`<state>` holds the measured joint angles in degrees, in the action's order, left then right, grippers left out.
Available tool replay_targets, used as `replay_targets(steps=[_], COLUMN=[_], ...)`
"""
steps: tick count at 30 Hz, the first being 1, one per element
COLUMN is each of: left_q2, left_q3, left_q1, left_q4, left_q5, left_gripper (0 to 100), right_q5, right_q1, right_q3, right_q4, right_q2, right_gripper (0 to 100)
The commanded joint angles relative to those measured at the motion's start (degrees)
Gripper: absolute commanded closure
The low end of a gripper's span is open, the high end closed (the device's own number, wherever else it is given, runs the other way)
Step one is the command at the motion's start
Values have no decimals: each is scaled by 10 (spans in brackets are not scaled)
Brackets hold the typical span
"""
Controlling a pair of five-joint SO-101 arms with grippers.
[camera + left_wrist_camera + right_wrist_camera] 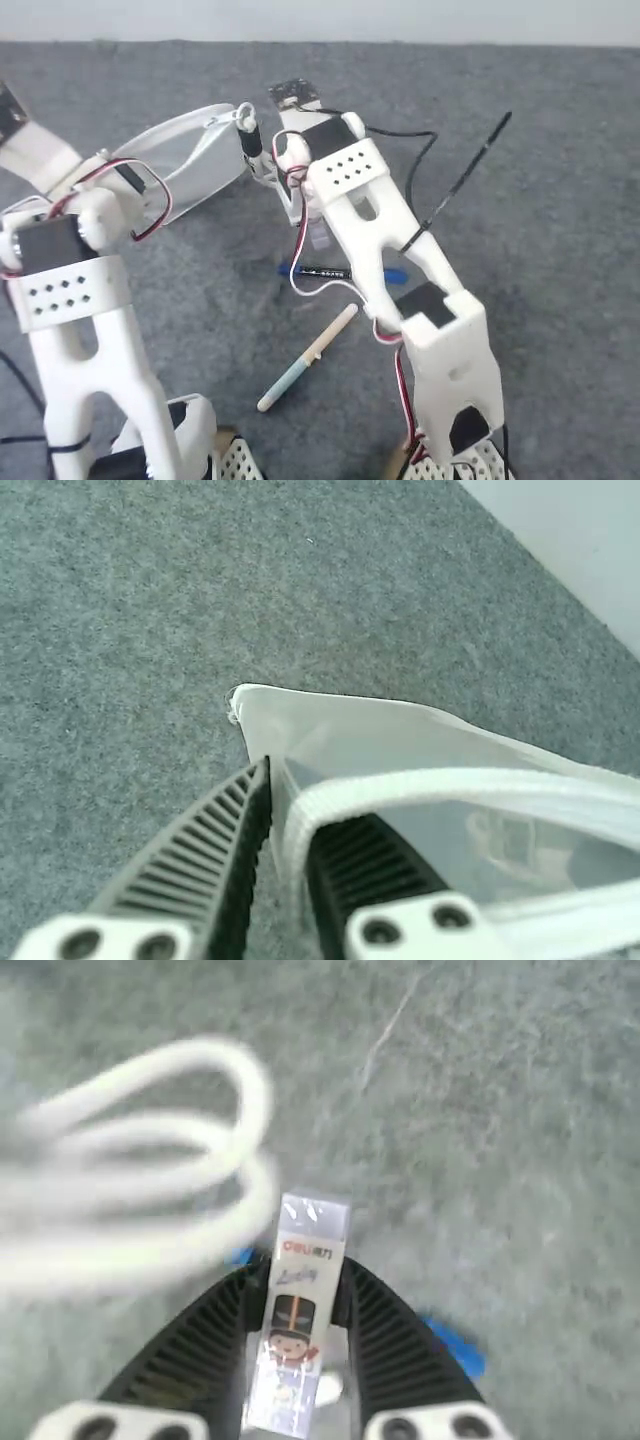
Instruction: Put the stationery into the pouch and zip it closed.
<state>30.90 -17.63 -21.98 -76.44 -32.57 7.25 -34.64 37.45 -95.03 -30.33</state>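
Your right claw [297,1272] grips the eraser [305,1235] lengthwise, its end pointing forward; the pouch [400,735], rim pinched in your left claw [285,800], gapes just to the left.

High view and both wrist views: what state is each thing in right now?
pouch: open, one edge pinched.
left gripper: shut on the pouch's edge.
right gripper: shut on the wrapped eraser.
wrapped eraser: held between the fingers, outside the pouch.
blue pen: lying loose on the table, outside the pouch.
cream pen: lying loose on the table, outside the pouch.
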Motion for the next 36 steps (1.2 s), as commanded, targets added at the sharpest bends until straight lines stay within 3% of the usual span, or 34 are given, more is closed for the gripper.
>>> replay_targets(steps=[1,10,18,28,36], left_q2=[4,4,8,8,8], left_q3=[0,0,0,1,1], left_q1=[-5,-3,-2,31,32], left_q4=[22,21,20,4,4], left_q5=[-7,-7,-7,-7,-7], left_gripper=[988,988,988,988,988], right_q5=[2,4,4,5,6], right_q1=[-28,-43,-74,-94,-95], right_q3=[34,28,-88,-269,-465], right_q4=[-56,-76,-63,63,259], right_q2=[87,163,285,443,558], right_gripper=[992,992,992,991,991])
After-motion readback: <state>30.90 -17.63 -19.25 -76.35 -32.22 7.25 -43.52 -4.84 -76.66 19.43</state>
